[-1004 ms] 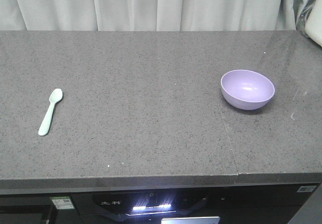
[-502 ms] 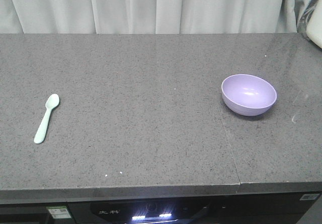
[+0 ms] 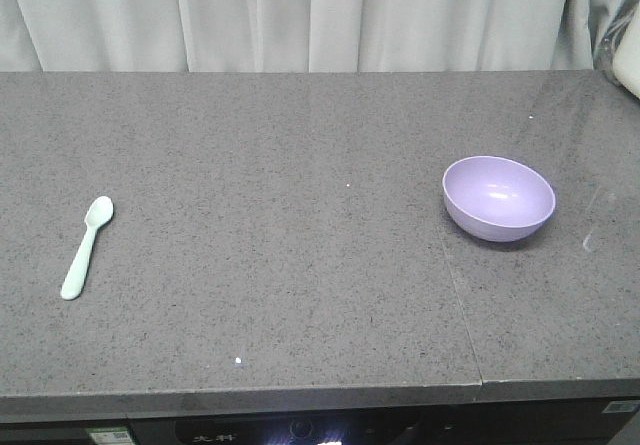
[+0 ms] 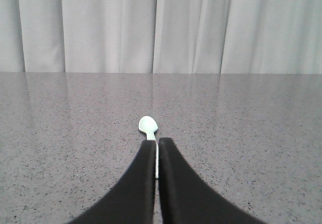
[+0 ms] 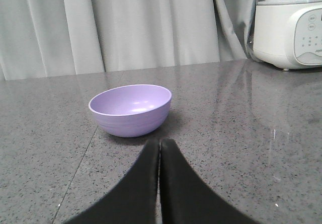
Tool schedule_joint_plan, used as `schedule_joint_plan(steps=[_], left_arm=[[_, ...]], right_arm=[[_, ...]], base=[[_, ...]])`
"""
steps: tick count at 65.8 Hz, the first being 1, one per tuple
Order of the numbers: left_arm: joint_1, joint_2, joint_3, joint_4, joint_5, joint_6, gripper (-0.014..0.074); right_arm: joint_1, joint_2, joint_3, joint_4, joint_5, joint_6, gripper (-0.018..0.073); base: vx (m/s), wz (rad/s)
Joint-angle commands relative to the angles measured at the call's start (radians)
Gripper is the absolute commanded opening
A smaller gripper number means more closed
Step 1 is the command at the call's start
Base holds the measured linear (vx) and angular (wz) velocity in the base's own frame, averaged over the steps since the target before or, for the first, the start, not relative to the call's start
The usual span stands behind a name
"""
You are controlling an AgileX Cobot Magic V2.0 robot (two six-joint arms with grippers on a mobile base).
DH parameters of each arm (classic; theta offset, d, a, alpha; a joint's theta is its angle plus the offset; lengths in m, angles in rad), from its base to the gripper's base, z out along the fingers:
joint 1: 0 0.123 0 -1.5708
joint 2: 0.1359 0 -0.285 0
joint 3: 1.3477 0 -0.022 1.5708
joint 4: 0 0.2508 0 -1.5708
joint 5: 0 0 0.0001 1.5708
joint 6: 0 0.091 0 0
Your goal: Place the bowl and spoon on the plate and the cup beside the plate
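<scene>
As the front camera looked down on it, the grey speckled countertop filled most of the view, with a pale pleated curtain hanging behind its far edge. A thin seam ran through the slab from the front edge towards the bowl. A white appliance stood on the far right corner of the surface. The bowl sat upright on the right half of the countertop, just right of the seam, and nothing touched it. The right gripper was aimed at the bowl from the near side but stood clear of it; its two black fingers were pressed together and gripped nothing. The left gripper was closed to a narrow slit and also carried nothing. The spoon lay flat near the left end of the countertop, well apart from the bowl, head towards the curtain. From the left wrist camera, its handle showed through the slit between the fingers; the front view showed it lying free.
</scene>
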Motion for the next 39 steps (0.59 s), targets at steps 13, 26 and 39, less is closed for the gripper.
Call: schedule_joint_plan(steps=[13, 26, 39], left_arm=[[0.000, -0.006, 0.030, 0.000, -0.066, -0.007, -0.0006], [0.000, -0.006, 0.030, 0.000, -0.066, -0.007, -0.0006], [0.000, -0.006, 0.030, 0.000, -0.066, -0.007, -0.0006]], right_arm=[[-0.007, -0.012, 0.016, -0.003, -0.074, -0.006, -0.0006], [-0.007, -0.012, 0.016, -0.003, -0.074, -0.006, -0.0006], [-0.007, -0.012, 0.016, -0.003, -0.074, -0.006, -0.0006]], base=[[0.03, 0.00], [0.02, 0.00], [0.02, 0.00]])
